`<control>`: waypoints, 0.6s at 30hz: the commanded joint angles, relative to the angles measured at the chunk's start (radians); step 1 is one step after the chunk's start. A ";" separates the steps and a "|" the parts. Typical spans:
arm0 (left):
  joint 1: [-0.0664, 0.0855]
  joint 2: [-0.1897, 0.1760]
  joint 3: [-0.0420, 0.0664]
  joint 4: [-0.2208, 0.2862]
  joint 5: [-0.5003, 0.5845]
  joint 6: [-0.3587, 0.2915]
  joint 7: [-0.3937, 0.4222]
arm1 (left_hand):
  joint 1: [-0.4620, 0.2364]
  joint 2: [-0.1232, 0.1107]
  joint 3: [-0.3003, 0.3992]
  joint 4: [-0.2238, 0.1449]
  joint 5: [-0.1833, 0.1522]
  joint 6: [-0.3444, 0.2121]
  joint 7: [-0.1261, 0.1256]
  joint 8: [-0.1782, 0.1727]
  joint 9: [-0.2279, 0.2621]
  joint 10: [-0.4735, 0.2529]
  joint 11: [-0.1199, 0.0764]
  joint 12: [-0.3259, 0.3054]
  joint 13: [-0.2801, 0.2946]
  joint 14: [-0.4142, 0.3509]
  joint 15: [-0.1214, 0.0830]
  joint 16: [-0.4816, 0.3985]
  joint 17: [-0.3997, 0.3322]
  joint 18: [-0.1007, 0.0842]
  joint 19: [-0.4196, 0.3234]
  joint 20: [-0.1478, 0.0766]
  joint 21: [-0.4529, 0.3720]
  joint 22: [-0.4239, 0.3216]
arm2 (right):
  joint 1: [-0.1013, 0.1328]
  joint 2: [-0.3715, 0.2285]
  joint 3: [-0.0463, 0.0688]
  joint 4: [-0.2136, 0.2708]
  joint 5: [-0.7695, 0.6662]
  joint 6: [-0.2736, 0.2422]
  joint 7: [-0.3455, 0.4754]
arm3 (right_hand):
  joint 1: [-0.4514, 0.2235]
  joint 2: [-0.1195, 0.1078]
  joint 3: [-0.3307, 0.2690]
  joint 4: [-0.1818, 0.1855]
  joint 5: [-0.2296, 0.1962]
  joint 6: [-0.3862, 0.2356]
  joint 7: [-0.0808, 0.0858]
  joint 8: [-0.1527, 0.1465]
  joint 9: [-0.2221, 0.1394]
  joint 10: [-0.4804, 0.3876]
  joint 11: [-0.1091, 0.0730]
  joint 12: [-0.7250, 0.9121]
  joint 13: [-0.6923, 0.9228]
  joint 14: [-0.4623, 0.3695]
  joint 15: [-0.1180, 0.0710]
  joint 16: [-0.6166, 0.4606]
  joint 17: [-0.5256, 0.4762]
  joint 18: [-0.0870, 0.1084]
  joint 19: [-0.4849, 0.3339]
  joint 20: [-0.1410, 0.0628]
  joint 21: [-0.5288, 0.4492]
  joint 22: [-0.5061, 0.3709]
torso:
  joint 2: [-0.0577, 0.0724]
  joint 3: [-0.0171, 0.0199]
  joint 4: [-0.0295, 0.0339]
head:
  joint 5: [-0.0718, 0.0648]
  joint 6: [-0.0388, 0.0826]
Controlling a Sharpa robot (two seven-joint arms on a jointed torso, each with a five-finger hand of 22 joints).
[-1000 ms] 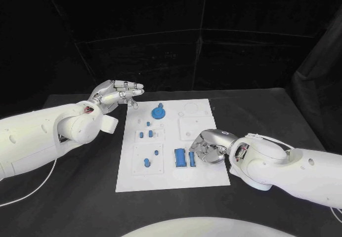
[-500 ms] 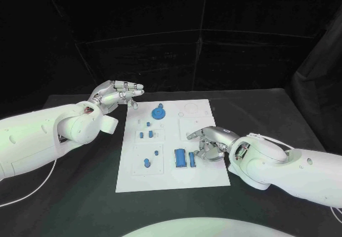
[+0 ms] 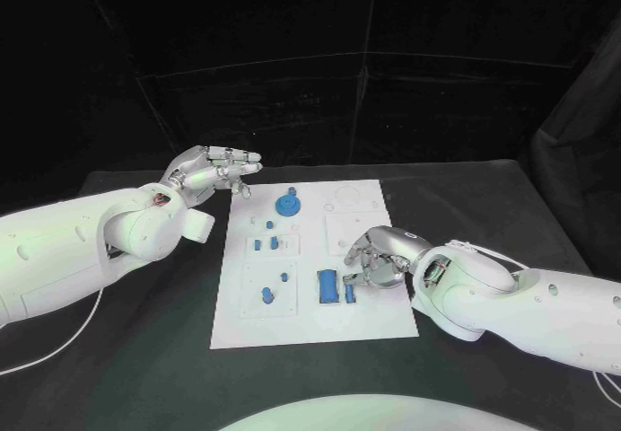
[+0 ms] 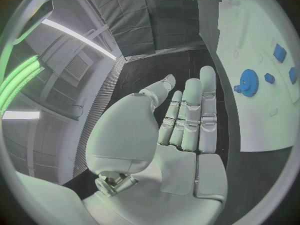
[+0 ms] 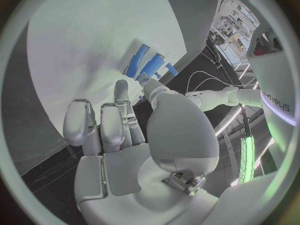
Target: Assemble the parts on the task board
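The white task board [image 3: 310, 314] lies mid-table. On it are a blue gear [image 3: 289, 207], small blue pieces [image 3: 266, 242], a figure-eight piece [image 3: 268, 294], a blue block [image 3: 328, 286] and a thin blue bar [image 3: 349, 289]. My right hand [image 3: 372, 260] hovers over the board's right side just beside the bar, fingers curved down, holding nothing. The right wrist view shows this hand [image 5: 125, 120] with the blue block [image 5: 137, 60] just past its fingertips. My left hand [image 3: 214, 168] is raised off the board's far left corner, fingers apart and empty. From the left wrist, that hand [image 4: 181, 120] faces the gear [image 4: 249, 79].
Bare black table [image 3: 143, 359] surrounds the board. Empty white recesses [image 3: 349, 229] lie on the board's far right part. My two white forearms cross the table's left and right sides.
My right hand has shifted slightly toward the thin bar. The left hand and the parts have not moved.
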 commanded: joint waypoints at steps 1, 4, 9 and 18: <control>0.001 0.000 0.001 0.001 0.003 0.013 0.001 | 0.002 0.012 -0.003 -0.001 0.002 -0.008 -0.002 0.000 -0.001 -0.008 -0.001 0.006 -0.001 -0.006 -0.002 0.004 -0.001 0.014 -0.005 0.003 -0.004 -0.001 | -0.009 0.006 0.000 -0.003 -0.021 0.030 -0.030 | 0.018 0.001 -0.032 0.001 -0.005 0.043 -0.013 0.042 0.012 0.000 -0.017 0.007 -0.002 0.032 -0.011 0.000 0.004 0.016 0.009 -0.007 -0.001 0.003 | 0.000 -0.0003 0.0007 | 0.000 -0.002; 0.001 0.000 0.001 0.001 0.003 0.013 0.000 | 0.002 0.012 -0.003 -0.001 0.002 -0.008 -0.002 0.000 -0.001 -0.008 -0.001 0.006 -0.001 -0.006 -0.002 0.004 -0.001 0.014 -0.005 0.003 -0.004 -0.001 | -0.017 0.012 0.000 -0.006 -0.036 0.033 -0.046 | 0.028 0.007 -0.062 -0.001 -0.005 0.073 -0.026 0.083 0.026 0.004 -0.027 0.011 -0.004 0.033 -0.020 0.001 0.007 0.015 0.013 -0.015 0.001 0.006 | 0.000 -0.0005 0.0010 | 0.001 -0.003; 0.001 0.001 0.001 0.000 0.003 0.014 -0.001 | 0.002 0.012 -0.003 -0.001 0.002 -0.009 -0.001 -0.001 -0.001 -0.009 -0.001 0.006 -0.001 -0.006 -0.002 0.004 -0.001 0.014 -0.005 0.003 -0.004 -0.001 | -0.026 0.020 0.000 -0.016 -0.077 0.027 -0.075 | 0.063 0.037 -0.117 -0.012 -0.006 0.091 -0.047 0.168 0.059 0.030 -0.044 0.056 0.023 0.037 -0.035 0.009 0.020 0.012 0.024 -0.030 0.008 0.017 | 0.000 0.0002 -0.0003 | 0.002 -0.005; 0.001 0.003 0.001 -0.002 0.003 0.015 -0.002 | 0.002 0.013 -0.002 -0.001 0.002 -0.009 -0.001 0.000 -0.001 -0.009 -0.001 0.007 -0.001 -0.006 -0.002 0.005 -0.002 0.014 -0.005 0.003 -0.005 -0.001 | -0.030 0.022 0.000 -0.015 -0.054 -0.020 -0.038 | 0.061 0.056 -0.200 -0.003 -0.008 0.056 -0.055 0.251 0.096 0.055 -0.051 0.111 0.061 0.042 -0.040 0.023 0.039 0.007 0.037 -0.038 0.019 0.033 | -0.001 0.0007 -0.0008 | 0.002 -0.005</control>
